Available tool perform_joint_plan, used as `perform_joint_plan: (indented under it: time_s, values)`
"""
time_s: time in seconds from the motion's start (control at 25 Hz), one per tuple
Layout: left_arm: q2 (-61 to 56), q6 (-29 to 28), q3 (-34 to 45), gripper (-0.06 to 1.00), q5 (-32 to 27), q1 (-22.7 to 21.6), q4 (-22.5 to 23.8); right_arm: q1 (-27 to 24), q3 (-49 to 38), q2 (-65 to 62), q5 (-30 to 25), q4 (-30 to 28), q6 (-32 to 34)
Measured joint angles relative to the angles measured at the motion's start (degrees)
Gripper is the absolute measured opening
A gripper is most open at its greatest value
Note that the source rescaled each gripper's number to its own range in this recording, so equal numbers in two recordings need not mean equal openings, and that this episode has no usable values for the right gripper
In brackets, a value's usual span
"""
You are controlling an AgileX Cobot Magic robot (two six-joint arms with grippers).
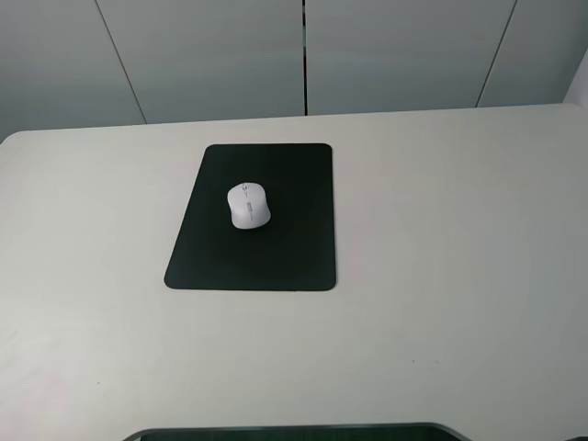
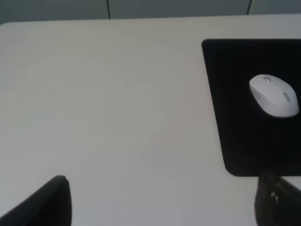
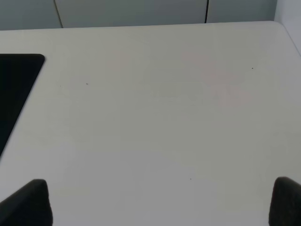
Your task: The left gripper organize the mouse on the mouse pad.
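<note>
Both jaws are held wide apart, nothing gripped; the mouse (image 1: 249, 205) is placed on the mouse pad (image 1: 285, 248).

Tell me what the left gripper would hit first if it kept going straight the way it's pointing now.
Probably nothing but bare table. The left gripper points over open tabletop; the mouse pad and the mouse lie off to one side of that line. Depth is hard to judge here.
</note>
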State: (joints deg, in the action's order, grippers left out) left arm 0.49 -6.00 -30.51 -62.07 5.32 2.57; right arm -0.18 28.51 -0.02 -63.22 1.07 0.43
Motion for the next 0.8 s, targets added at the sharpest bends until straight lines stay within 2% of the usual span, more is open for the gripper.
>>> perform_joint_plan:
  time_s: [0.6, 0.8]
  values:
    - [-0.5, 1.7, 0.9, 1.00, 0.1, -1.1, -2.1, 0.0, 0.0, 0.0, 0.0, 0.0, 0.0]
    - [-0.5, 2.4, 1.2, 1.00, 0.1, -6.2, -2.6, 0.0, 0.0, 0.0, 0.0, 0.0, 0.0]
